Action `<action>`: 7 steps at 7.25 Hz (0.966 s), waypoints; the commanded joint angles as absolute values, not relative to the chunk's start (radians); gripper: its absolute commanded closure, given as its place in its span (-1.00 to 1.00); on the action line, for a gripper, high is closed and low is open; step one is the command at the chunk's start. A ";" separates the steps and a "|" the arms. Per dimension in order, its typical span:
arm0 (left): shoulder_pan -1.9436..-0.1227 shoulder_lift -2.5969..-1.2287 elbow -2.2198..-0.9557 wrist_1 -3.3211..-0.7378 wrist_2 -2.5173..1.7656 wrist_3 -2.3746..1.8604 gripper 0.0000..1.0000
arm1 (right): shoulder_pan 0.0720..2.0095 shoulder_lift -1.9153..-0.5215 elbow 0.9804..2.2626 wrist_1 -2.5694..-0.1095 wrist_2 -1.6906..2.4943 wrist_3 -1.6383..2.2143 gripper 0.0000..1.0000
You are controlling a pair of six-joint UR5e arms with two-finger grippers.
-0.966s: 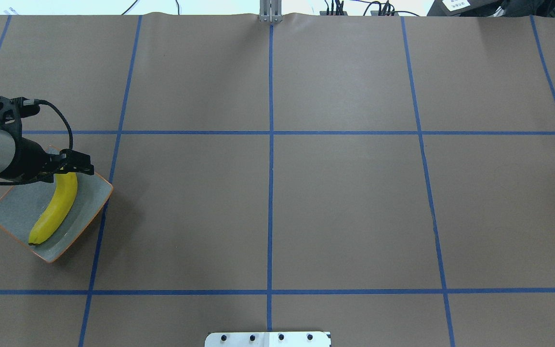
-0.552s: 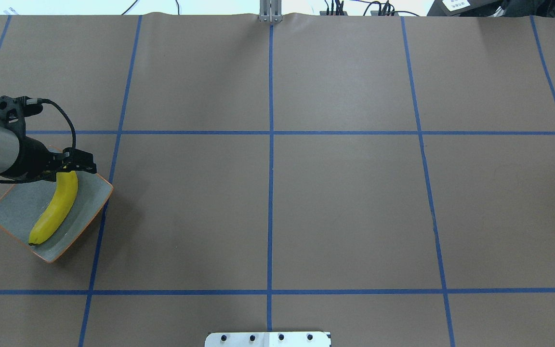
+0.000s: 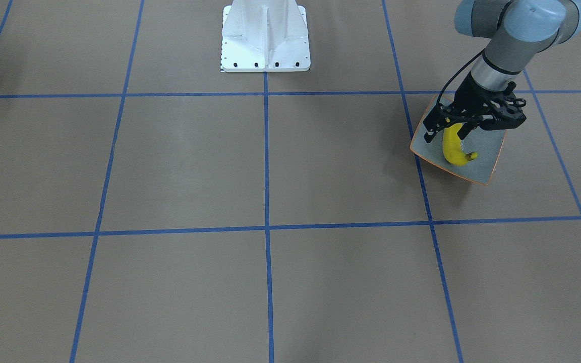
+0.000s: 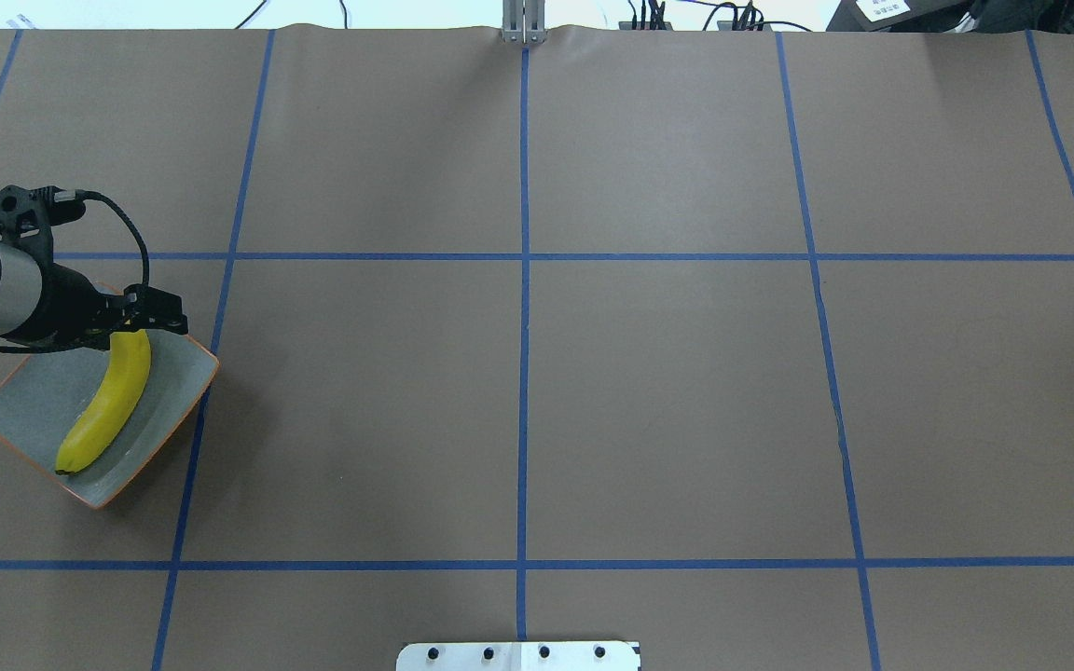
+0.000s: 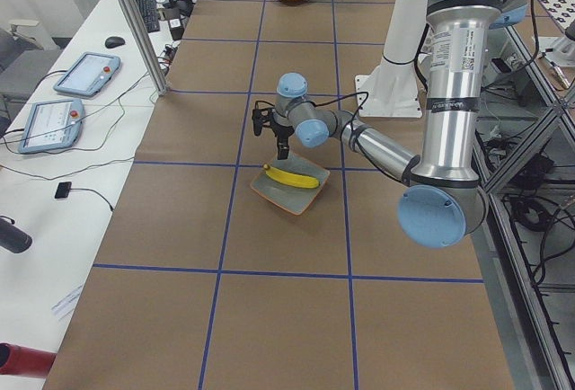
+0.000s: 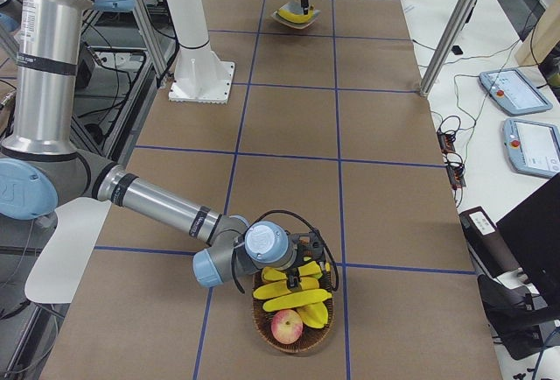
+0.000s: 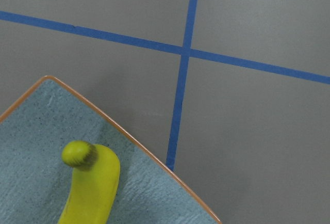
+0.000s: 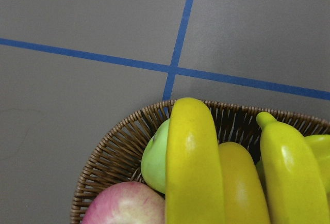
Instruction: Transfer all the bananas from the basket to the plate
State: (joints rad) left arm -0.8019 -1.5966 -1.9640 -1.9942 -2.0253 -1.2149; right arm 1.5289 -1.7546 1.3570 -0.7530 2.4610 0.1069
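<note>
- Left pincer has its fingers spread apart, one to each side of one end of a banana, and grips nothing.
- Over the last second it has hardly moved while the banana stayed put. I judge this a finished release, with one fruit delivered.
- That banana lies slantwise across the plate, which holds nothing else and sits at the left end of the tabletop.
- Right pincer hovers over the basket at the opposite end. Its fingers are apart.
- Bananas are piled in the basket, at least four as far as I can count, along with a reddish apple and a green fruit. Most of the task remains.
</note>
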 commanded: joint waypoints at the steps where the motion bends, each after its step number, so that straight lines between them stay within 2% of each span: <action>1: -0.801 -1.597 -1.963 -1.994 -2.026 -1.215 -0.98 | 1.511 -1.762 1.344 -0.756 2.441 0.053 -0.37; 2: -0.801 -1.598 -1.963 -1.994 -2.025 -1.215 -0.98 | 1.511 -1.761 1.344 -0.758 2.445 0.038 0.70; 3: -0.801 -1.598 -1.965 -1.994 -2.025 -1.216 -0.98 | 1.505 -1.756 1.344 -0.758 2.450 0.037 1.00; 7: -0.796 -1.608 -1.965 -1.996 -2.025 -1.238 -0.98 | 1.523 -1.753 1.359 -0.765 2.497 0.032 1.00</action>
State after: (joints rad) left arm -0.7992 -1.6016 -1.9656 -1.9955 -2.0254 -1.2284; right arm 1.5095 -1.7547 1.3509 -0.7595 2.4717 0.0331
